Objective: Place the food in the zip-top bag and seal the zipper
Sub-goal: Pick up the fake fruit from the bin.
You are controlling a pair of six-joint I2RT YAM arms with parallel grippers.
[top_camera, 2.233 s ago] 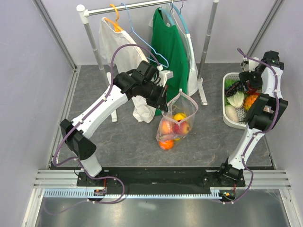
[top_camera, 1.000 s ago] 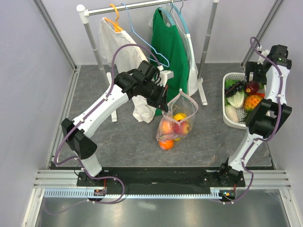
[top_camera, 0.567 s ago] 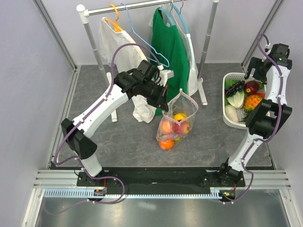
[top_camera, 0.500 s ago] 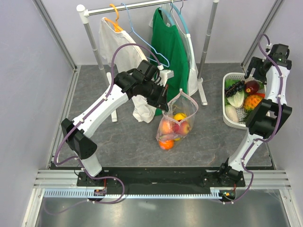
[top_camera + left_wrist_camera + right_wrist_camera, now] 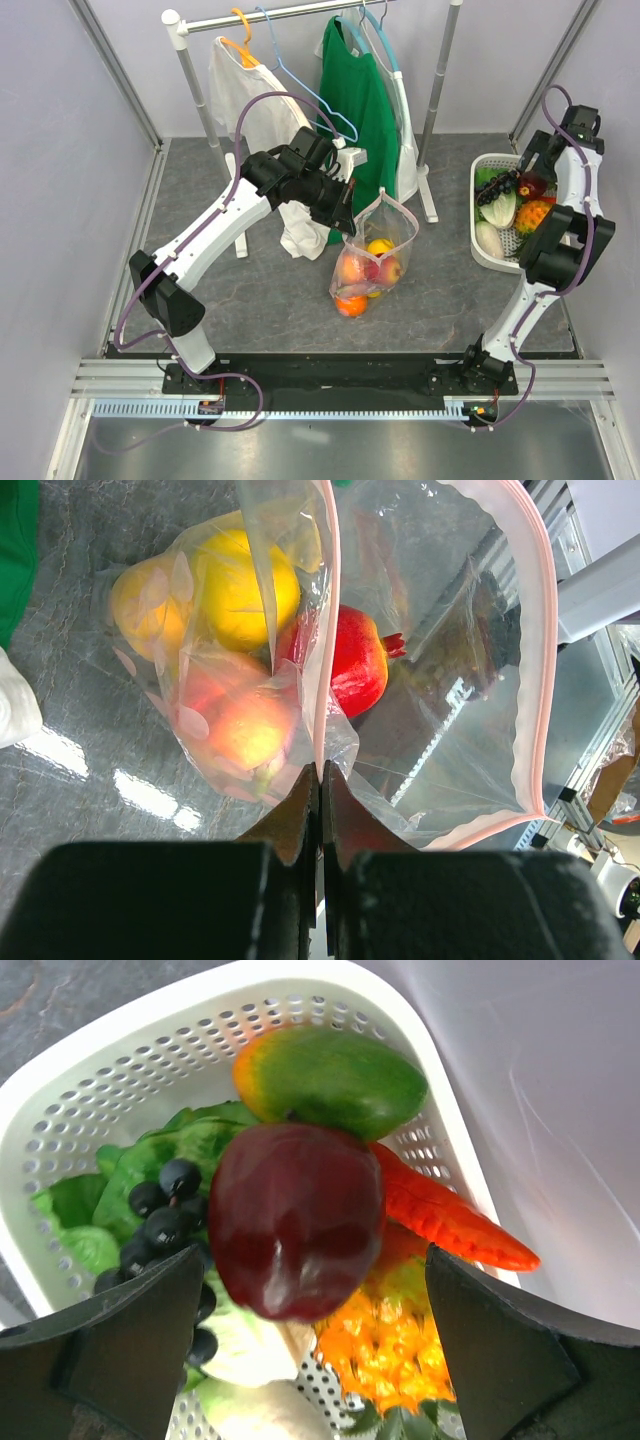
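Note:
The zip-top bag (image 5: 385, 225) hangs open over the table, and my left gripper (image 5: 346, 213) is shut on its pink zipper strip (image 5: 330, 630). Inside the bag lie a yellow fruit (image 5: 245, 580), a red pomegranate (image 5: 355, 665) and a peach-coloured fruit (image 5: 240, 730). The far lip of the zipper (image 5: 535, 670) curves away on the right. More food sits in the white basket (image 5: 476, 205). My right gripper (image 5: 315, 1350) hovers open over it. A dark red fruit (image 5: 295, 1220) lies between its fingers (image 5: 130, 1340) without touching them.
The basket (image 5: 120, 1070) also holds a green-orange mango (image 5: 335, 1078), a red-orange pepper (image 5: 440, 1218), an orange pineapple (image 5: 390, 1345), dark grapes (image 5: 165, 1225) and lettuce (image 5: 200, 1145). A clothes rack (image 5: 300, 12) with white and green garments (image 5: 355, 95) stands behind the bag. The wall is close on the right.
My right gripper has turned and risen slightly over the basket, staying open. The left gripper and the bag have not moved.

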